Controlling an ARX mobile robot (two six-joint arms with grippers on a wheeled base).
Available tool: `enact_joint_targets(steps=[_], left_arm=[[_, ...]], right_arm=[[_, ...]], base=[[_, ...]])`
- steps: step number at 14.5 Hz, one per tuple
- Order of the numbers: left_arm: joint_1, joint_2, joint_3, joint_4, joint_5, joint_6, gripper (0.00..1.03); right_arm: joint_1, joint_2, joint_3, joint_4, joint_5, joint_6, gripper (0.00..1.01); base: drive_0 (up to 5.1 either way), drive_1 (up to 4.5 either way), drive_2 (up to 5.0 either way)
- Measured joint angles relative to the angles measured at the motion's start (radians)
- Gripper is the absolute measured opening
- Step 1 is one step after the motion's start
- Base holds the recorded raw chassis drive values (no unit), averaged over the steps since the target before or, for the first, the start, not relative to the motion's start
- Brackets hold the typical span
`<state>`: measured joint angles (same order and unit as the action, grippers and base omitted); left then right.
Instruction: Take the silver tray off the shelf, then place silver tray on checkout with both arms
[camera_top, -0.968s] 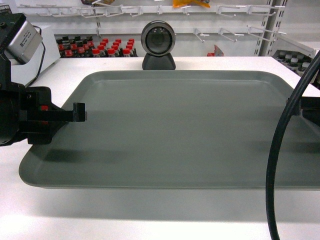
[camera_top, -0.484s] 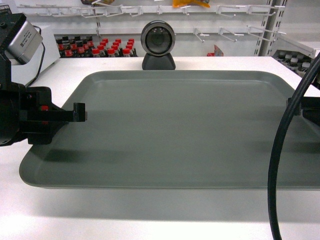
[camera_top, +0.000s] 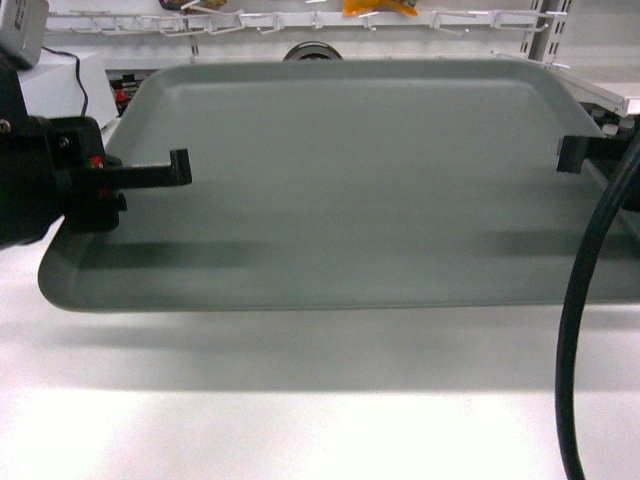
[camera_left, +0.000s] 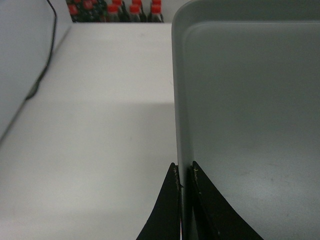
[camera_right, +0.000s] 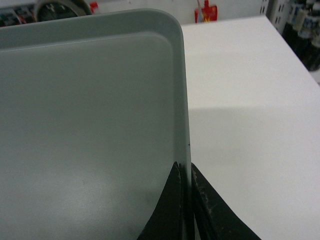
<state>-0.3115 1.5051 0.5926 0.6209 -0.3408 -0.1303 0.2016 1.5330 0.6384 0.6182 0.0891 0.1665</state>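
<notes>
Both tools are seen pinching the tray (camera_top: 350, 180): the left tool (camera_left: 184, 175) is closed on its left rim, the right tool (camera_right: 184, 172) on its right rim. The tray is held above the white worktop (camera_top: 300, 400), its far edge tilted upward. Red-capped bottles (camera_left: 125, 9) are seen beyond the worktop's far edge.

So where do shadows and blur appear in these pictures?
Head view: a soft dark shadow lies on the checkout under the silver tray, and the thick cable nearby looks blurred. Left wrist view: the left tool is dark and soft-edged, and a shadow edge crosses the table. Right wrist view: much the same beside the right tool.
</notes>
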Motion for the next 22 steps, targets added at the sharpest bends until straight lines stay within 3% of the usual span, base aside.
enact_joint_targets(steps=[6,10,20,21,22], left_arm=[[0.026,0.161,0.059,0.0,0.019,0.011,0.03],[0.043,0.285,0.129,0.007,0.029,0.016,0.03],[0.044,0.311,0.131,-0.06,0.032,0.005,0.03],[0.044,0.311,0.131,-0.061,0.032,0.003,0.06],[0.043,0.311,0.132,-0.066,0.019,0.019,0.2]], right_arm=[[-0.026,0.163,0.121,-0.131,-0.051,-0.002,0.03],[-0.027,0.256,0.209,-0.202,-0.039,-0.007,0.03],[-0.026,0.314,0.224,-0.25,-0.033,-0.039,0.03],[-0.026,0.314,0.224,-0.253,-0.033,-0.04,0.03],[-0.026,0.314,0.225,-0.257,-0.019,-0.066,0.15]], base=[[0.0,0.0,0.0],[0.0,0.0,0.0],[0.0,0.0,0.0],[0.0,0.0,0.0],[0.0,0.0,0.0]])
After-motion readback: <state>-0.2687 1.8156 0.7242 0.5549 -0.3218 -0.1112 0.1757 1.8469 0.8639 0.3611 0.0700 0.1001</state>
